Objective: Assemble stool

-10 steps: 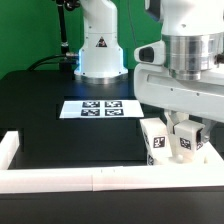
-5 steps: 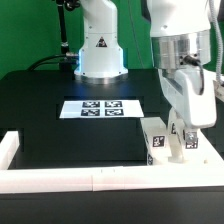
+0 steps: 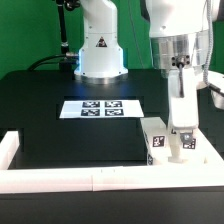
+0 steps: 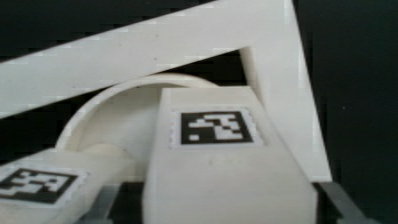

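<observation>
My gripper (image 3: 184,132) hangs straight down over the stool parts in the front corner at the exterior view's right. Its fingers straddle an upright white leg (image 3: 186,143), and the jaws look shut on its sides. In the wrist view this tagged leg (image 4: 219,135) fills the space between the fingers (image 4: 343,203). A second upright leg (image 3: 153,140) stands beside it and also shows in the wrist view (image 4: 39,186). The round seat disc (image 4: 121,112) lies under the legs, pushed into the corner. The third leg stands left of the gripper in the exterior view.
White border rails run along the front (image 3: 90,178) and the exterior view's right side (image 3: 214,150), and they meet in a corner in the wrist view (image 4: 267,50). The marker board (image 3: 100,107) lies mid-table. The robot base (image 3: 100,45) stands at the back.
The wrist has turned about its vertical axis over the leg. The hand showed its broad side a second ago and now shows edge-on. Its height and place are about the same.
</observation>
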Robot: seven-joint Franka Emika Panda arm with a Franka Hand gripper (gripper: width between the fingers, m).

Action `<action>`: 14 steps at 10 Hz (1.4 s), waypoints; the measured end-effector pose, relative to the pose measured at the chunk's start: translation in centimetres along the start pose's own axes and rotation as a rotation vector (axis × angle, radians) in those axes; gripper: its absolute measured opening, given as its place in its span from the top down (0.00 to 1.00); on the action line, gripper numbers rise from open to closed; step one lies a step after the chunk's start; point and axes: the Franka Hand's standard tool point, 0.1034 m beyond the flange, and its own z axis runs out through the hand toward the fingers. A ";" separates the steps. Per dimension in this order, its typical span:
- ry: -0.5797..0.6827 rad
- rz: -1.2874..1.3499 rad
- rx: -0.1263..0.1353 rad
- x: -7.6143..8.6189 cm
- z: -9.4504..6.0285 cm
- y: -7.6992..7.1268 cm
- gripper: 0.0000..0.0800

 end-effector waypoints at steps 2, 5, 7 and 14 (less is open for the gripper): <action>-0.045 0.152 0.080 -0.2 0.0 0.5 0.58; -0.050 0.131 0.097 -0.1 0.1 0.7 0.58; -0.048 0.085 0.098 -0.1 0.1 0.7 0.22; -0.072 -0.559 0.126 -2.6 -4.1 -0.4 0.19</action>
